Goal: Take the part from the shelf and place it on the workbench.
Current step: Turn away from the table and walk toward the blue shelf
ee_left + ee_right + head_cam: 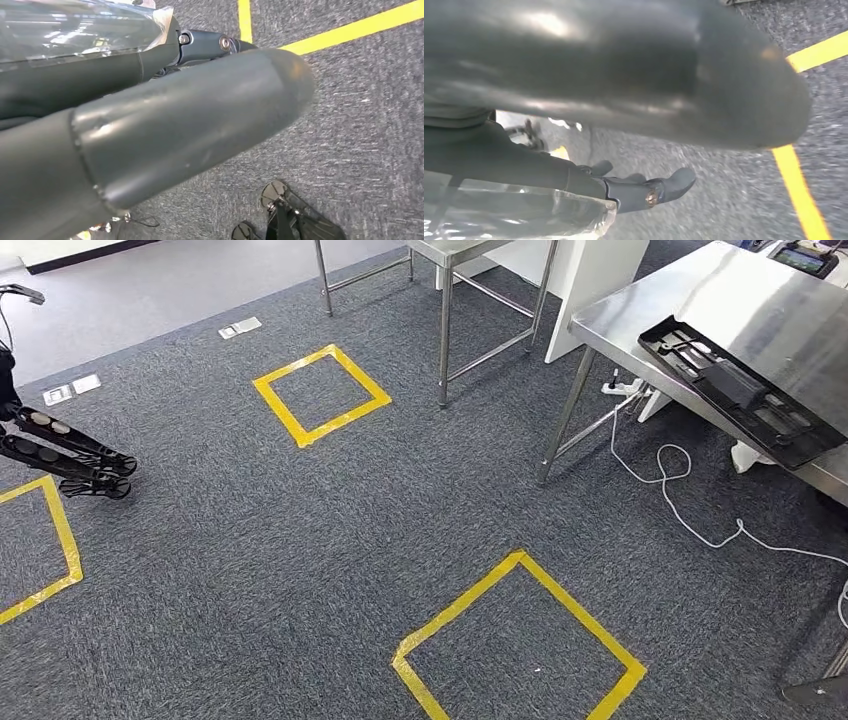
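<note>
The part [741,390], a long black moulded tray with recesses, lies flat on the steel surface [700,300] at the right of the head view. It sits diagonally along the near edge, and no hand touches it. A dark flat device [806,258] sits further back on the same surface, well apart from the part.

The left robot hand [175,125] hangs over grey carpet [300,570]. Its thick grey thumb lies across the left wrist view, with the dark fingers [210,42] close behind it. Nothing shows in the hand, but the thumb hides so much that I cannot tell whether the fingers are apart or curled in. The right robot hand [624,75] also hangs over the carpet. Its dark fingers [649,192] are stretched out, clear of the thumb, with nothing between them (bare carpet shows through the gap).

Yellow tape squares [320,393] mark the floor. A white cable [690,520] trails under the surface's legs. The black legs of another robot show at the far left.
</note>
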Robot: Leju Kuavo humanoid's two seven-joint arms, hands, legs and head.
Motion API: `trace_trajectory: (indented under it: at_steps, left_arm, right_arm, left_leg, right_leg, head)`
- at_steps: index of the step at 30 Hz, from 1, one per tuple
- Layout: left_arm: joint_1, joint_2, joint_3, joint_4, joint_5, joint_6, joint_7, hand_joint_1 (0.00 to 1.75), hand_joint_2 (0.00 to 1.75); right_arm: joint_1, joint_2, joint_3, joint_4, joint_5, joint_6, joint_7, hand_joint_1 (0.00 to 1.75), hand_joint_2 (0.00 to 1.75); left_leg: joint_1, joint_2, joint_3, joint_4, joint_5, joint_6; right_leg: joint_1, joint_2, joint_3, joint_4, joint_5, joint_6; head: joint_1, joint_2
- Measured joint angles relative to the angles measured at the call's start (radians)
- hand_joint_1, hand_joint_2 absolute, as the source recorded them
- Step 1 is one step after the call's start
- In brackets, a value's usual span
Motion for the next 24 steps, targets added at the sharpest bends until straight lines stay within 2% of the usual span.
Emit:
trace_trajectory:
  at_steps: [1, 2, 4, 5, 6, 7, 8, 10, 11, 12, 13, 14, 15, 16, 17, 19, 20, 21, 22, 23, 24]
  left_arm:
    - [0.001, 0.002, 0.000, 0.000, -0.003, 0.001, 0.000, 0.00, 0.00]
    - [0.001, 0.003, -0.001, 0.000, -0.006, 0.002, -0.001, 0.00, 0.00]
    - [0.001, 0.007, -0.001, 0.000, -0.009, 0.004, -0.001, 0.00, 0.00]
    - [0.000, 0.007, -0.001, 0.000, -0.009, 0.004, -0.001, 0.00, 0.00]
    - [0.001, 0.007, -0.002, 0.000, -0.009, 0.004, -0.001, 0.00, 0.00]
    - [0.001, 0.008, -0.002, 0.000, -0.009, 0.004, -0.001, 0.00, 0.00]
    - [0.002, 0.009, -0.002, 0.000, -0.010, 0.004, -0.001, 0.00, 0.00]
    - [0.001, 0.010, -0.002, 0.000, -0.011, 0.004, -0.001, 0.00, 0.00]
    - [-0.001, 0.011, -0.002, 0.000, -0.012, 0.005, -0.001, 0.00, 0.00]
    - [-0.003, 0.011, -0.003, 0.000, -0.014, 0.007, -0.001, 0.00, 0.00]
    - [-0.004, 0.011, -0.004, 0.000, -0.015, 0.009, -0.001, 0.00, 0.00]
    - [-0.004, 0.011, -0.004, 0.000, -0.017, 0.012, -0.001, 0.00, 0.00]
    - [-0.004, 0.011, -0.004, 0.000, -0.019, 0.015, 0.000, 0.00, 0.00]
    - [-0.004, 0.010, -0.004, 0.000, -0.021, 0.019, 0.000, 0.00, 0.00]
    - [-0.005, 0.010, -0.004, 0.000, -0.022, 0.022, 0.001, 0.00, 0.00]
    - [-0.007, 0.010, -0.005, 0.000, -0.023, 0.025, 0.002, 0.00, 0.00]
    - [-0.007, 0.010, -0.005, 0.000, -0.023, 0.027, 0.002, 0.00, 0.00]
    - [-0.007, 0.010, -0.004, 0.000, -0.023, 0.027, 0.002, 0.00, 0.00]
    - [-0.007, 0.010, -0.004, 0.000, -0.023, 0.027, 0.003, 0.00, 0.00]
    - [-0.007, 0.010, -0.004, 0.000, -0.023, 0.027, 0.003, 0.00, 0.00]
    - [-0.006, 0.009, -0.004, 0.000, -0.023, 0.028, 0.003, 0.00, 0.00]
  right_arm:
    - [0.000, 0.001, 0.000, 0.000, -0.001, 0.001, 0.001, 0.00, 0.00]
    - [0.002, 0.003, 0.000, 0.000, -0.001, 0.003, 0.001, 0.00, 0.00]
    - [0.006, 0.005, 0.000, 0.000, -0.002, 0.004, 0.002, 0.00, 0.00]
    - [0.008, 0.005, 0.000, 0.000, -0.002, 0.004, 0.003, 0.00, 0.00]
    - [0.008, 0.005, 0.000, 0.000, -0.002, 0.004, 0.003, 0.00, 0.00]
    - [0.008, 0.005, 0.000, 0.000, -0.002, 0.004, 0.003, 0.00, 0.00]
    - [0.007, 0.006, 0.000, 0.000, -0.002, 0.004, 0.003, 0.00, 0.00]
    - [0.006, 0.007, 0.000, 0.000, -0.001, 0.004, 0.003, 0.00, 0.00]
    - [0.006, 0.008, 0.000, 0.000, -0.001, 0.004, 0.004, 0.00, 0.00]
    - [0.006, 0.008, 0.000, 0.000, -0.001, 0.004, 0.004, 0.00, 0.00]
    - [0.005, 0.008, 0.000, 0.000, -0.001, 0.004, 0.005, 0.00, 0.00]
    - [0.004, 0.009, 0.000, 0.000, 0.000, 0.004, 0.007, 0.00, 0.00]
    - [0.003, 0.009, 0.000, 0.000, 0.001, 0.004, 0.009, 0.00, 0.00]
    - [0.002, 0.010, 0.000, 0.000, 0.002, 0.004, 0.011, 0.00, 0.00]
    - [0.002, 0.010, 0.000, 0.000, 0.004, 0.004, 0.012, 0.00, 0.00]
    - [0.004, 0.010, 0.000, 0.000, 0.005, 0.004, 0.014, 0.00, 0.00]
    - [0.005, 0.010, 0.000, 0.000, 0.005, 0.004, 0.014, 0.00, 0.00]
    - [0.006, 0.010, 0.000, 0.000, 0.005, 0.004, 0.014, 0.00, 0.00]
    - [0.007, 0.010, 0.000, 0.000, 0.005, 0.004, 0.015, 0.00, 0.00]
    - [0.008, 0.010, 0.000, 0.000, 0.005, 0.004, 0.015, 0.00, 0.00]
    - [0.008, 0.010, 0.000, 0.000, 0.007, 0.004, 0.016, 0.00, 0.00]
  left_leg:
    - [0.001, -0.003, -0.004, 0.005, -0.003, -0.008]
    - [0.001, 0.010, -0.022, 0.041, -0.025, -0.019]
    - [0.007, 0.050, -0.087, 0.170, -0.095, -0.039]
    - [0.009, 0.070, -0.126, 0.246, -0.129, -0.044]
    - [0.012, 0.075, -0.148, 0.287, -0.139, -0.047]
    - [0.015, 0.078, -0.151, 0.290, -0.128, -0.050]
    - [0.017, 0.084, -0.132, 0.253, -0.102, -0.050]
    - [0.017, 0.117, -0.058, 0.114, -0.040, -0.047]
    - [0.015, 0.132, -0.027, 0.058, -0.021, -0.043]
    - [0.011, 0.143, -0.009, 0.024, -0.014, -0.038]
    - [0.007, 0.143, -0.005, 0.014, -0.015, -0.032]
    - [0.004, 0.132, -0.007, 0.011, -0.013, -0.026]
    - [0.004, 0.123, -0.005, 0.006, -0.008, -0.018]
    - [0.005, 0.115, -0.003, -0.001, -0.003, -0.010]
    - [0.007, 0.105, -0.001, -0.008, 0.003, -0.002]
    - [0.009, 0.087, -0.001, -0.014, 0.009, 0.007]
    - [0.008, 0.076, -0.003, -0.013, 0.009, 0.008]
    - [0.008, 0.064, -0.004, -0.013, 0.010, 0.008]
    - [0.008, 0.052, -0.004, -0.013, 0.010, 0.008]
    - [0.008, 0.039, -0.003, -0.012, 0.010, 0.007]
    - [0.008, 0.027, -0.002, -0.011, 0.010, 0.006]
  right_leg:
    - [-0.003, 0.003, 0.017, -0.039, 0.017, -0.011]
    - [-0.004, 0.001, 0.032, -0.073, 0.032, -0.027]
    - [-0.004, -0.035, 0.039, -0.078, 0.037, -0.055]
    - [-0.001, -0.049, 0.040, -0.078, 0.036, -0.060]
    - [0.000, -0.059, 0.040, -0.078, 0.035, -0.062]
    - [0.001, -0.068, 0.040, -0.078, 0.033, -0.062]
    - [0.001, -0.077, 0.042, -0.078, 0.031, -0.060]
    - [0.004, -0.091, 0.048, -0.078, 0.026, -0.054]
    - [0.007, -0.098, 0.049, -0.078, 0.022, -0.049]
    - [0.010, -0.105, 0.052, -0.078, 0.020, -0.045]
    - [0.013, -0.112, 0.053, -0.079, 0.018, -0.039]
    - [0.013, -0.120, 0.056, -0.080, 0.017, -0.034]
    - [0.013, -0.120, 0.057, -0.078, 0.014, -0.028]
    - [0.012, -0.110, 0.053, -0.066, 0.005, -0.025]
    - [0.011, -0.092, 0.040, -0.035, -0.014, -0.025]
    - [0.006, -0.051, -0.017, 0.085, -0.072, -0.032]
    - [0.004, -0.041, -0.052, 0.153, -0.098, -0.033]
    - [0.002, -0.038, -0.078, 0.201, -0.112, -0.031]
    - [0.001, -0.036, -0.087, 0.214, -0.108, -0.024]
    - [0.000, -0.034, -0.075, 0.185, -0.087, -0.014]
    - [-0.003, -0.028, -0.046, 0.120, -0.054, -0.004]
  head:
    - [0.000, 0.000]
    - [-0.002, 0.000]
    - [-0.004, 0.000]
    - [-0.005, 0.000]
    - [-0.005, 0.000]
    - [-0.005, 0.000]
    - [-0.005, 0.000]
    - [-0.005, 0.000]
    - [-0.004, 0.000]
    - [-0.003, 0.000]
    - [-0.002, 0.000]
    - [-0.002, 0.000]
    - [-0.002, 0.000]
    - [-0.002, 0.000]
    - [-0.001, 0.000]
    - [0.002, 0.000]
    - [0.002, 0.000]
    - [0.003, 0.000]
    - [0.003, 0.000]
    - [0.003, 0.000]
    - [0.003, 0.000]
